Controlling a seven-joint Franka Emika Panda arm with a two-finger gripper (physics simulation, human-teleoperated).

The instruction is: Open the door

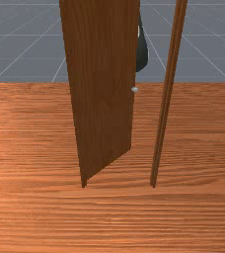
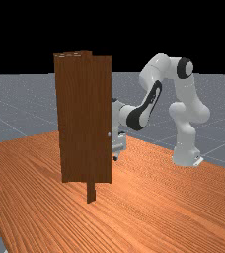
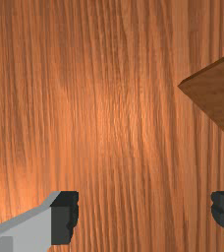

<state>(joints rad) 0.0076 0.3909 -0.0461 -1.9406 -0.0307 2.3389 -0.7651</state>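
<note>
On the desk (image 1: 35, 217), front view: door (image 1: 102, 94) ajar, its free edge swung away from the frame post (image 1: 168, 99) at the front view's right. Small pale knob (image 1: 135, 89) at that free edge. Far view: arm (image 2: 151, 101) reaches in to the door's knob side; part of the hand hidden behind the panel. Wrist view: gripper (image 3: 145, 210) spread wide, nothing between its fingers; a dark wooden corner, probably the door's, lies off to one side.

Risks, my reading: with no grip on the knob, any further opening likely depends on pushing or hooking the edge. Too shallow a reach and the hand could slip off the edge. Pressing on the wrong face would swing the door back toward closed. A sideways sweep could jam a finger against the panel. Contact with door: cannot tell.

Containers: none seen, so no contents to log.
</note>
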